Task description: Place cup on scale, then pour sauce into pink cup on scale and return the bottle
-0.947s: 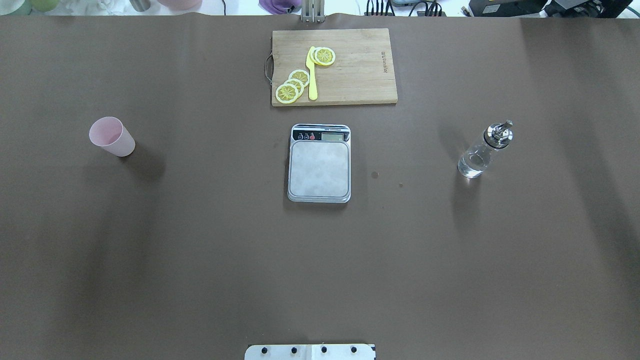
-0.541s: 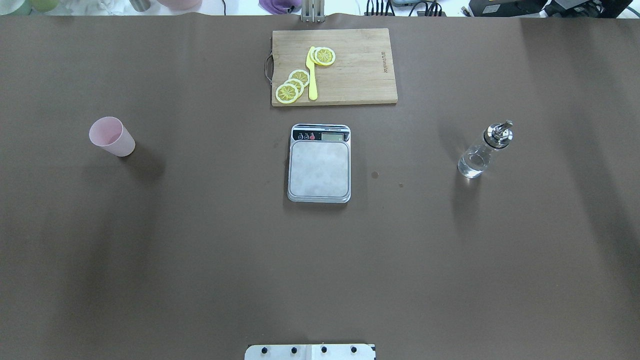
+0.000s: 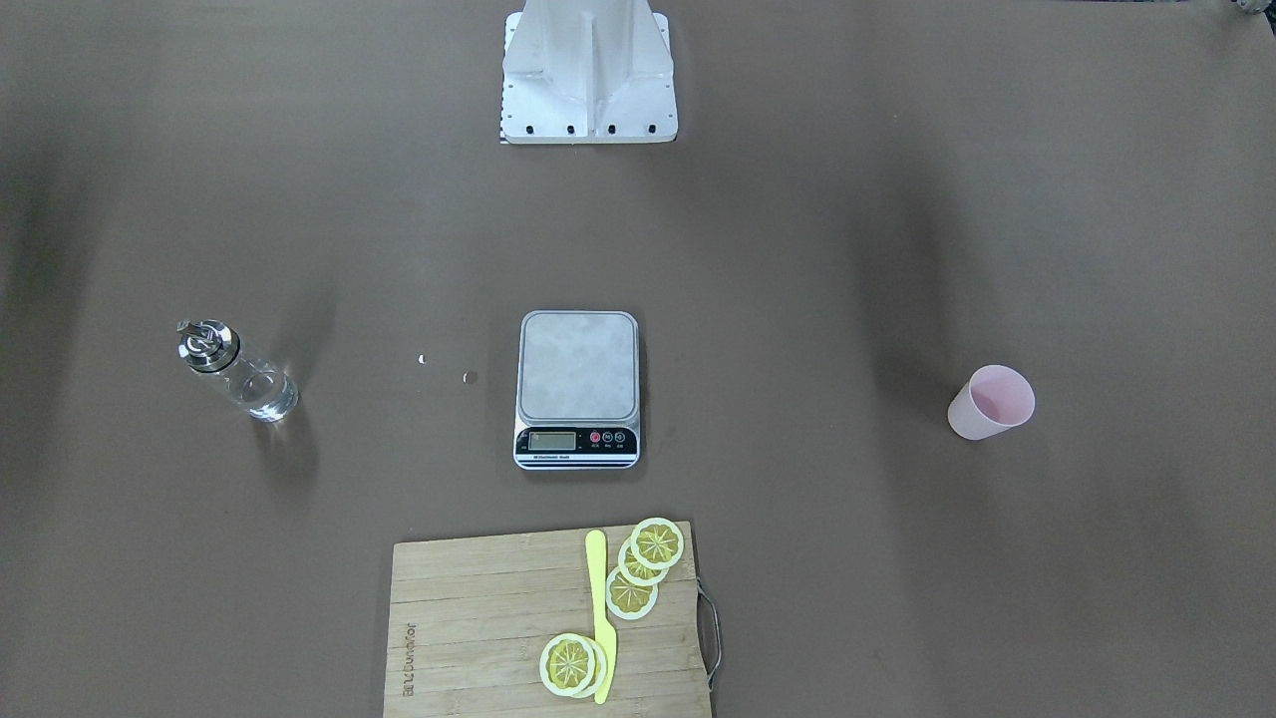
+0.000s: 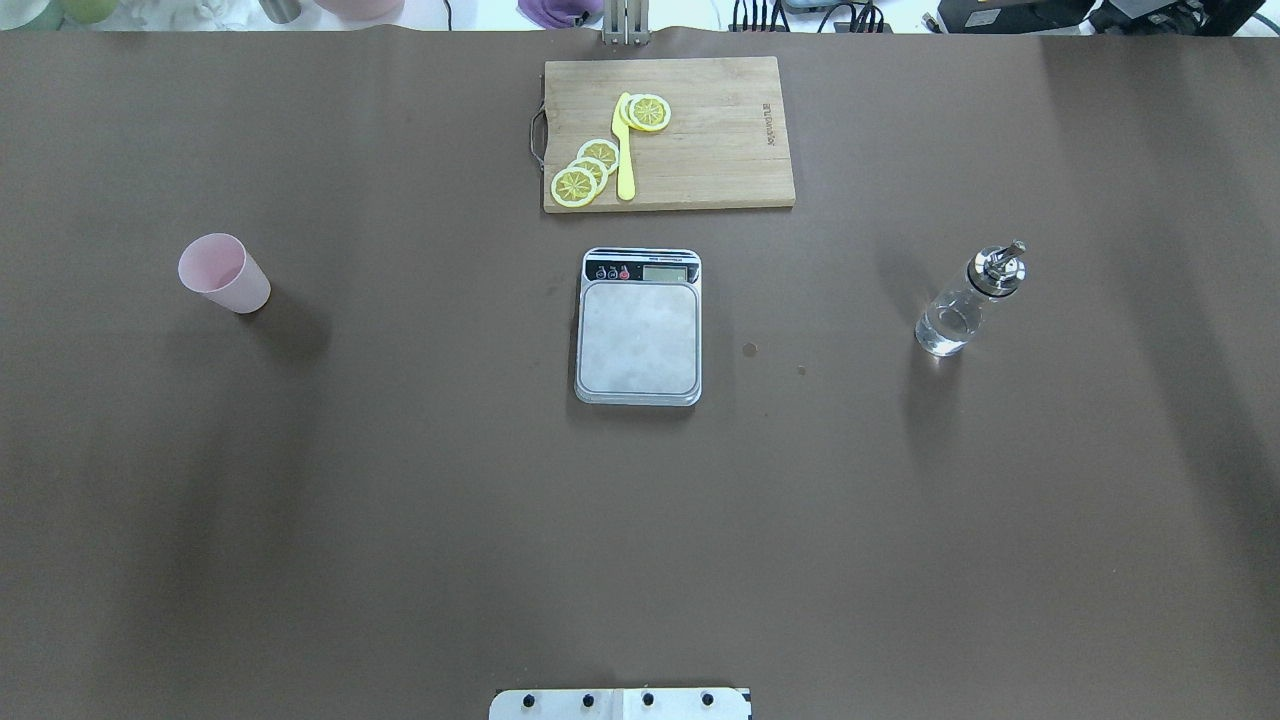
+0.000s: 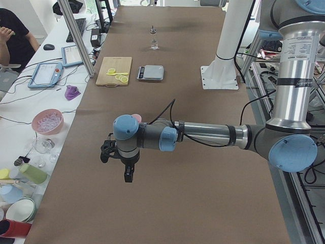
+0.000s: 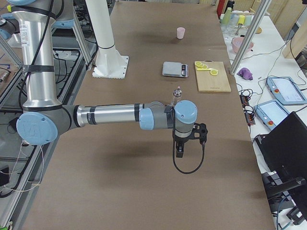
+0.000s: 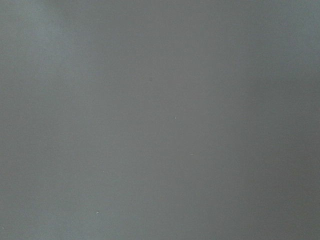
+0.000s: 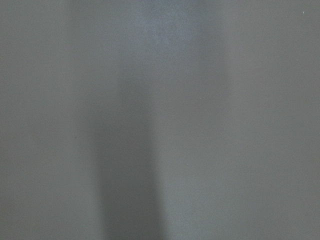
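Note:
The pale pink cup (image 4: 224,273) stands upright at the table's left, also seen as the cup (image 3: 990,402). In the middle sits the steel scale (image 4: 638,337) with a bare platform. The clear glass bottle (image 4: 965,305) with its metal pourer stands at the right, holding clear sauce (image 4: 945,328). Neither gripper shows in the overhead or front views. My left gripper (image 5: 119,168) hangs above the table near the cup end, and my right gripper (image 6: 181,151) hangs well to the right of the bottle (image 6: 177,94). Whether either is open, I cannot tell. Both wrist views show only bare tabletop.
A wooden cutting board (image 4: 720,140) with lemon slices (image 4: 585,170) and a yellow knife (image 4: 625,150) lies just beyond the scale. The robot's base (image 3: 588,70) stands at the near edge. A person (image 5: 12,35) sits beside a cluttered side bench.

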You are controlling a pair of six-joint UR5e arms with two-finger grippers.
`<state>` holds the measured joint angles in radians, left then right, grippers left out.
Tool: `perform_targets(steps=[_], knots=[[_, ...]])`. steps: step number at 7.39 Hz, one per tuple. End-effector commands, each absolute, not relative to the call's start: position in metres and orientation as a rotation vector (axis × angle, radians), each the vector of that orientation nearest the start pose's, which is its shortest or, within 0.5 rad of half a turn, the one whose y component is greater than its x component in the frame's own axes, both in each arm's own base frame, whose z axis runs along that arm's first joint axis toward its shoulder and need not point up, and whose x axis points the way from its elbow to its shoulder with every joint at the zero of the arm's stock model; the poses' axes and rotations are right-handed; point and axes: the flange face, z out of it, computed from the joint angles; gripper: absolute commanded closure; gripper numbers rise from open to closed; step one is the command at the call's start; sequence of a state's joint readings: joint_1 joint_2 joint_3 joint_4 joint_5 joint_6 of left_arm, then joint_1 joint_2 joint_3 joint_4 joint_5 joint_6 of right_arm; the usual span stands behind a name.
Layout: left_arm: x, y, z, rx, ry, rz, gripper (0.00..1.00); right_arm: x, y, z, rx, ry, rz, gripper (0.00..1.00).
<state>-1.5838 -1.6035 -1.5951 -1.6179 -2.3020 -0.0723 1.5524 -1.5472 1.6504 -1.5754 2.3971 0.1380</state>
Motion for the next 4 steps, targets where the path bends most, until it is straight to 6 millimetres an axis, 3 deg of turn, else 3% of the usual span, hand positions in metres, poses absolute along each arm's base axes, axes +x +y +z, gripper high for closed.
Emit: perform_targets(steps=[1,4], knots=[[-0.0729,-0.5117,0.6292,0.074,0.735,-0.046,0.01,0.0503,-0.5068,0.6039,0.029,-0.837,0.071,0.0],[-0.0724,-0.5111,0.6273,0.075,0.743,-0.045,0.01,0.0503,-0.5067,0.6041,0.027,-0.837,0.072,0.0]])
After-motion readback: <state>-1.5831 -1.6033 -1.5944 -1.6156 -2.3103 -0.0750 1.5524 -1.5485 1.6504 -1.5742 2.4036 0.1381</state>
